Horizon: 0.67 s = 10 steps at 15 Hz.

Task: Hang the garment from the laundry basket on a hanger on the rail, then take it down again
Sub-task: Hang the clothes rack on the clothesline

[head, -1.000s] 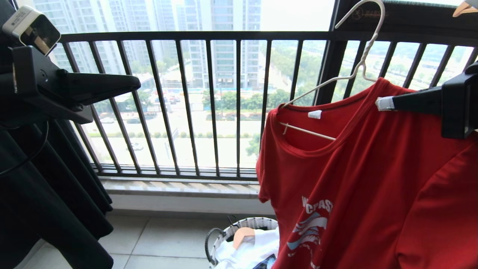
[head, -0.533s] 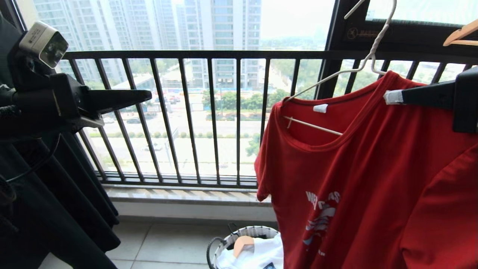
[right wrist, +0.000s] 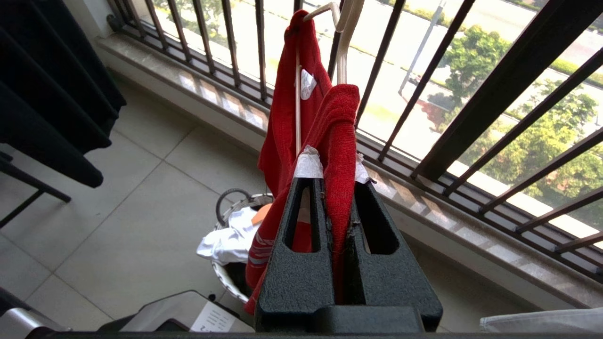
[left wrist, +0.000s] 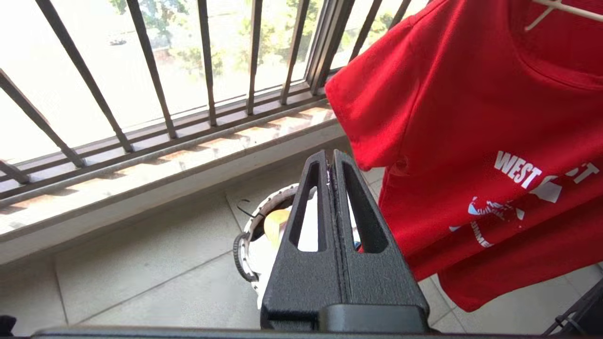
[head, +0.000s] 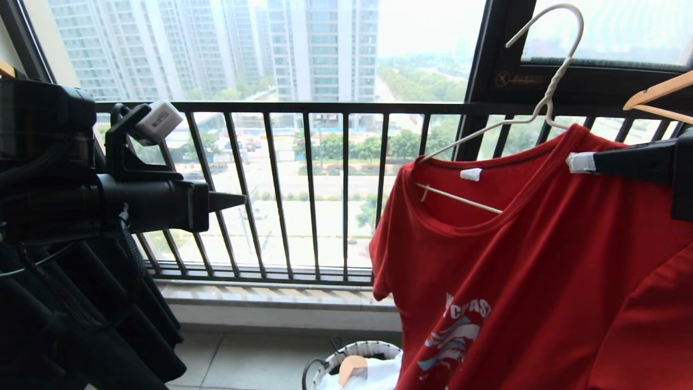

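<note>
- Right tool: we record it clamped on a fold of the red T-shirt's shoulder, arm reaching in level from the right edge of the head view.
- Left tool: we list it as closed with nothing in it, held out level at the left of the head view, tips toward the black window railing, apart from the shirt.
- White wire hanger: inside the shirt's neck, hook uppermost, tilted; we cannot see what the hook hangs from.
- Red T-shirt: hangs lengthwise downward, collar and white neck label at top, "WEST COAST" print facing us.
- Laundry basket: on the tiled floor below the shirt; we count white cloth and a light wooden hanger in it.
- Black garments: hanging at far left.
</note>
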Tool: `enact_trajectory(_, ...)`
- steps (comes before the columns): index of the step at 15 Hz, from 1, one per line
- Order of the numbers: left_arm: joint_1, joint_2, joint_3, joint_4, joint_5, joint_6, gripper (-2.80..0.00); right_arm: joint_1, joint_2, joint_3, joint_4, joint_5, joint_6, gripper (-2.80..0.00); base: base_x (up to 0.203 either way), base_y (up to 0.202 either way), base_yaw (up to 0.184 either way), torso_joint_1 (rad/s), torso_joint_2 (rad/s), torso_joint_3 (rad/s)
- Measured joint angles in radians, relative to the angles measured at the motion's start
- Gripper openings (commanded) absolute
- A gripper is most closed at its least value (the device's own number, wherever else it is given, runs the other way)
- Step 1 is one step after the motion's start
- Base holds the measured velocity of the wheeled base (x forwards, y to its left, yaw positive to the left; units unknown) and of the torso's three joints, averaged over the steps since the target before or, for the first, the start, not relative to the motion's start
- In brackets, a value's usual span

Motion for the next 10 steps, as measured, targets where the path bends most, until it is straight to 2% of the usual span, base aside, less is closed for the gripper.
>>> enact_trajectory(2, -0.005, -0.021, -0.001, 0.013, 0.016, 0.003, -2.8, 0.0, -0.039, 0.057, -0.002, 0.0, 0.03, -2.8, 0.0, 0.0, 0.0, 0.268, -0.6, -0.325)
enact_trajectory(6, -0.007, -0.083, -0.063, 0.199, 0.018, 0.005, -2.8, -0.001, -0.123, 0.163, -0.005, -0.001, 0.05, -2.8, 0.0, 0.0, 0.0, 0.241, -0.53, -0.285)
enact_trajectory(10, -0.005, -0.107, -0.078, 0.222, 0.02, 0.007, -2.8, -0.001, -0.187, 0.221, -0.008, -0.002, 0.051, -2.8, 0.0, 0.0, 0.0, 0.173, -0.36, -0.194)
